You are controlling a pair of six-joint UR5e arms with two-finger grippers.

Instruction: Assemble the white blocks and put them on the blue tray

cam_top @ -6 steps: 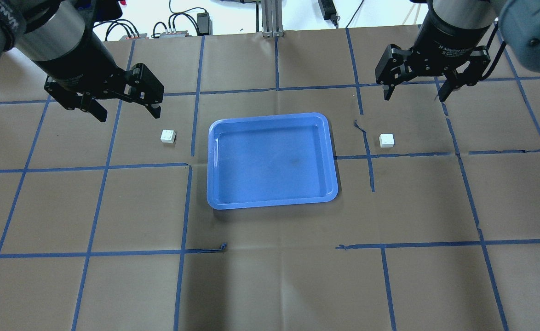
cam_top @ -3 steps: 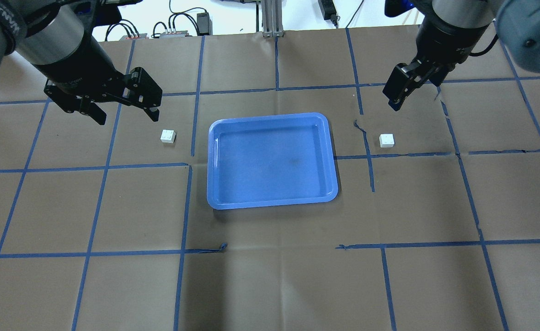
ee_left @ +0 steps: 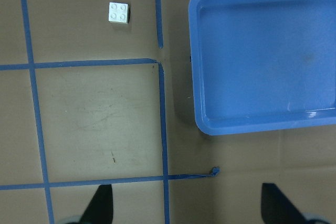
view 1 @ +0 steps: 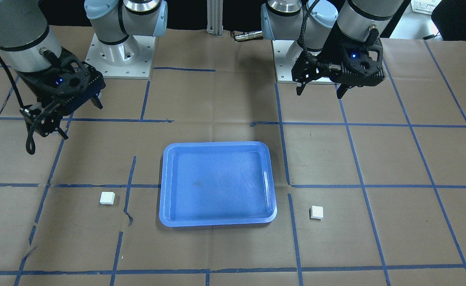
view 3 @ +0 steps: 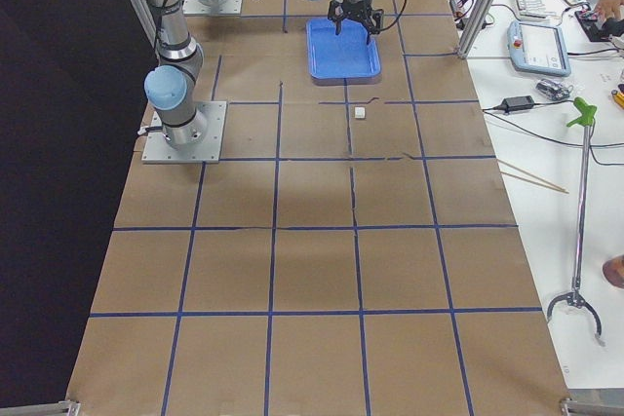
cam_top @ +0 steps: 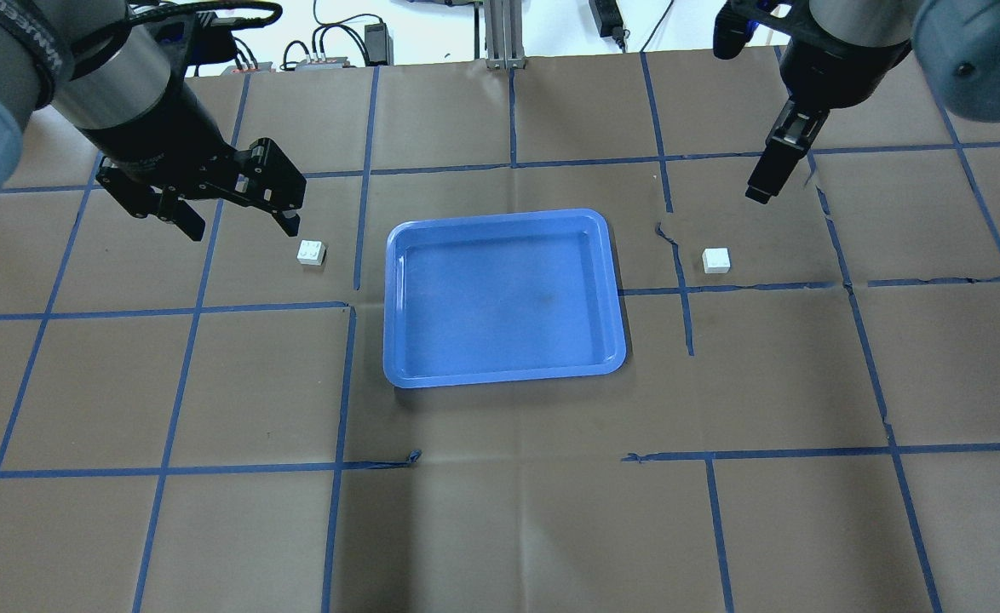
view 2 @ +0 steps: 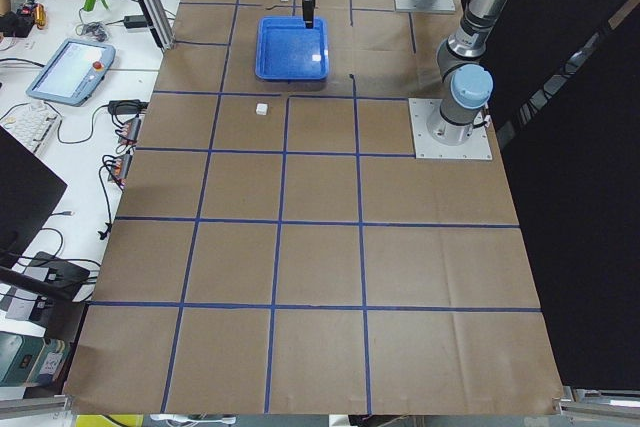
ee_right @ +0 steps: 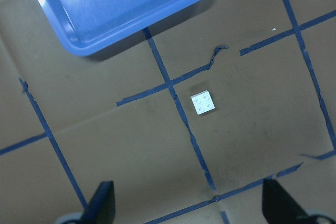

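Note:
The blue tray (cam_top: 500,340) lies in the middle of the brown table, empty; it also shows in the front view (view 1: 217,182). One white block (cam_top: 312,252) sits studs up left of the tray, apart from it. The other white block (cam_top: 716,260) sits right of the tray. My left gripper (cam_top: 238,223) hovers open just behind and left of the left block, which shows in the left wrist view (ee_left: 119,12). My right gripper (cam_top: 760,191) hangs edge-on behind the right block; the right wrist view shows its fingers wide apart and the block (ee_right: 203,103) between and ahead of them.
Blue tape lines grid the brown paper, with torn ends near the tray (cam_top: 666,232). Cables and power bricks (cam_top: 321,51) and an aluminium post (cam_top: 504,34) lie beyond the far edge. Robot bases (view 1: 118,51) stand at the near side. A teach pendant (view 2: 75,67) lies on a side bench.
My right gripper has turned about its axis from face-on to edge-on and shifted slightly right. My left gripper has edged right and nearer the left block. Blocks and tray have not moved.

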